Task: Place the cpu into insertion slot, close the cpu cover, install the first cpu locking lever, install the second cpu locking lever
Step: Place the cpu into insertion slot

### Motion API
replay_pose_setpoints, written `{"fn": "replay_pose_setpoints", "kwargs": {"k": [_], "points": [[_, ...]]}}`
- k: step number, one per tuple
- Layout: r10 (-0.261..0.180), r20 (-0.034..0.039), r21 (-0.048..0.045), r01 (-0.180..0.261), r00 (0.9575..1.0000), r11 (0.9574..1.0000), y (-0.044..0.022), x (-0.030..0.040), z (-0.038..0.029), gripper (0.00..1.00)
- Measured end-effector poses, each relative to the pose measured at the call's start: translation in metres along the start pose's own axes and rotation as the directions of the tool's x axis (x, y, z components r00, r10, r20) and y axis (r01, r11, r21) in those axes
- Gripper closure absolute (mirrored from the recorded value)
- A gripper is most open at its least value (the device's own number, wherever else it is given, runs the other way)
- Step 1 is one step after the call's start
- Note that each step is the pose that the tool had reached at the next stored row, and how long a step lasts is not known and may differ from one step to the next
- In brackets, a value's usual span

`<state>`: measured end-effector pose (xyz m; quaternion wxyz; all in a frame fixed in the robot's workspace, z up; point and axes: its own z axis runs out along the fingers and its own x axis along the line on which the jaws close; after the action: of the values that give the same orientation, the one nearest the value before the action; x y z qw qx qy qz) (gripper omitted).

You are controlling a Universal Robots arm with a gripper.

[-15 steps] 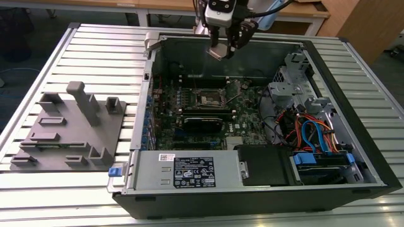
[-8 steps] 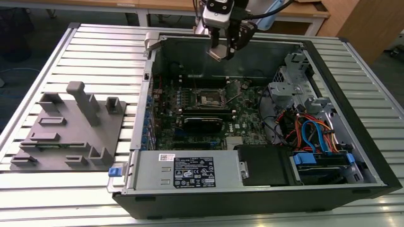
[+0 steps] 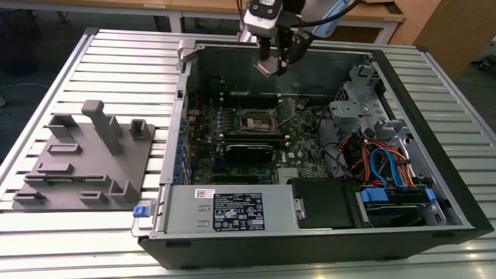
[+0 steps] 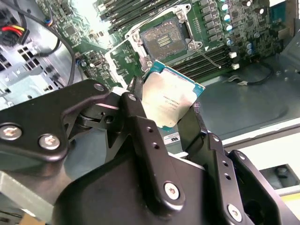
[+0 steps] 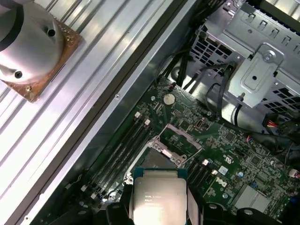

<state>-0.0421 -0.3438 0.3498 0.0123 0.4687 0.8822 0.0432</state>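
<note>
My gripper (image 3: 273,67) hangs over the back of the open computer case, shut on the cpu (image 4: 171,101), a flat square chip with a silver-tan top. The chip is pinched by two opposite edges between the black fingers (image 4: 137,110). The insertion slot (image 3: 254,121) lies on the green board below and in front of the gripper, and its dark contact field (image 4: 164,40) is bare. In the first wrist view the cpu (image 5: 158,199) hovers above the slot's near edge (image 5: 157,161), apart from it. The cpu cover (image 5: 183,139) stands swung open at the slot's side.
The case walls (image 3: 186,64) ring the board. A metal drive cage (image 3: 364,99) and coloured cables (image 3: 380,163) fill the exterior view's right. The power supply (image 3: 232,209) sits at the front. A grey fixture block (image 3: 85,157) rests on the slatted table at the left.
</note>
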Motion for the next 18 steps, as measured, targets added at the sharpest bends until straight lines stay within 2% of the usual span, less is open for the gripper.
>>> {"fn": "replay_pose_setpoints", "kwargs": {"k": [4, 9, 11, 14, 16, 18], "points": [[0.064, 0.0055, -0.0014, -0.064, 0.998, 0.998, -0.0001, 0.0001, 0.0018, 0.46], [0.147, 0.0127, -0.0039, -0.147, 0.9891, 0.9891, -0.0002, 0.0, 0.0035, 0.46], [0.181, 0.0156, -0.0049, -0.181, 0.9833, 0.9835, -0.0003, 0.0, 0.0041, 0.46], [0.233, 0.02, -0.0069, -0.233, 0.9722, 0.9724, -0.0003, 0.0, 0.0048, 0.46], [0.268, 0.0229, -0.0084, -0.268, 0.9631, 0.9634, -0.0003, 0.0, 0.0052, 0.46], [0.304, 0.0258, -0.01, -0.304, 0.9523, 0.9527, -0.0004, 0.0, 0.0057, 0.46]]}}
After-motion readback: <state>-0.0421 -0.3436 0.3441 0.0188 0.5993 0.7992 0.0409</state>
